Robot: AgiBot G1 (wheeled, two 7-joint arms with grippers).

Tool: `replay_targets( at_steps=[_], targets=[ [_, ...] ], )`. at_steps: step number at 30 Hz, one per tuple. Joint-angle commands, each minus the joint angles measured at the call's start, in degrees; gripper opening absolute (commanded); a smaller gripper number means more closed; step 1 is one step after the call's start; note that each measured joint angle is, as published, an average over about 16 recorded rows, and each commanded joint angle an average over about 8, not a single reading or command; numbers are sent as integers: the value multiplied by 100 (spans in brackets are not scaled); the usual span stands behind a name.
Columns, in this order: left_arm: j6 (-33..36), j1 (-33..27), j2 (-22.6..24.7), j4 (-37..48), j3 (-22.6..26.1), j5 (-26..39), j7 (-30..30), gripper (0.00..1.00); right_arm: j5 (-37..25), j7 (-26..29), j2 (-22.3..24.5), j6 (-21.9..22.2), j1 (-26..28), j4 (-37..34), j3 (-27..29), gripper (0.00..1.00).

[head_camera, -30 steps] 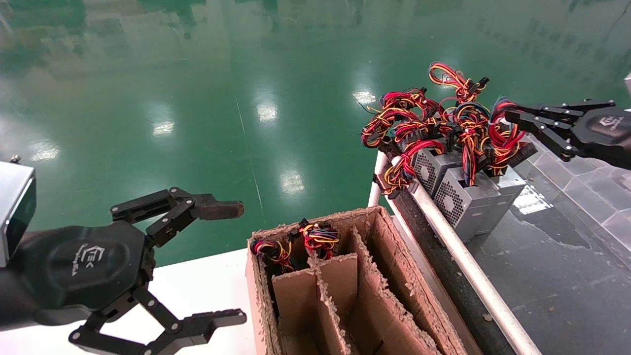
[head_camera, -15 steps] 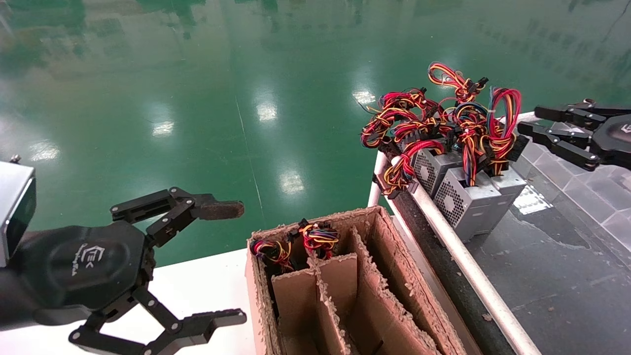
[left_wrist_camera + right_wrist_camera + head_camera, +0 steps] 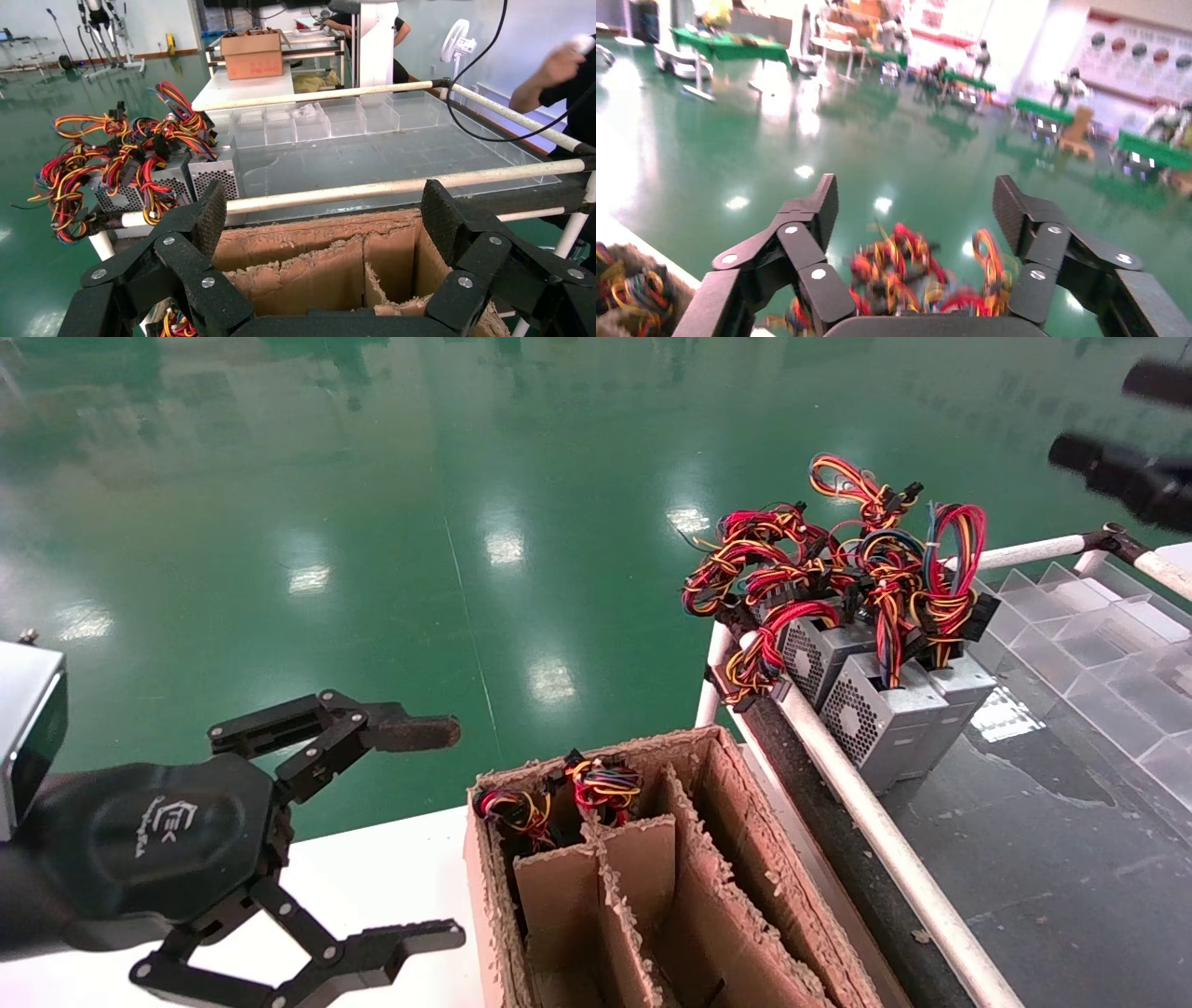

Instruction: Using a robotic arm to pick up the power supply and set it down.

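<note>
The dark, glossy counter (image 3: 1043, 859) carries the grey sheet-metal power supply (image 3: 941, 696) with looped red, yellow and blue wires near its far left corner, among similar boxes. The right black linkage-finger tool (image 3: 916, 210) hangs released above them. The left tool (image 3: 438, 831) is parked, spread wide beside the brown cardboard box (image 3: 652, 896).

My left gripper (image 3: 438, 831), lower left of the head view, has a glossy black palm with a white logo, black linkage fingers with silver screws and one brownish pad. A silver box sits behind it. The right gripper (image 3: 916, 210) has matching black ribbed pads.
</note>
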Motion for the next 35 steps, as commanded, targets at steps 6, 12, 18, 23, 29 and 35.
replay_targets(
  at_steps=[6,12,18,23,29,35],
  targets=[
    [0,-1,0,3,3,-1,2,100,288,325,49,-9,-416,709,69,100],
    [0,-2,-1,4,5,-2,3,100,529,635,84,31,-854,1431,104,100],
    [0,-2,-2,4,7,-4,4,100,765,938,118,71,-1283,2138,138,100],
    [-1,-3,-2,4,8,-5,5,100,962,1192,146,104,-1641,2729,167,100],
    [-2,-3,-3,4,10,-6,5,100,1201,1499,181,144,-2074,3444,202,100],
    [-2,-4,-3,4,11,-7,6,100,1379,1728,207,174,-2399,3979,228,100]
  ],
)
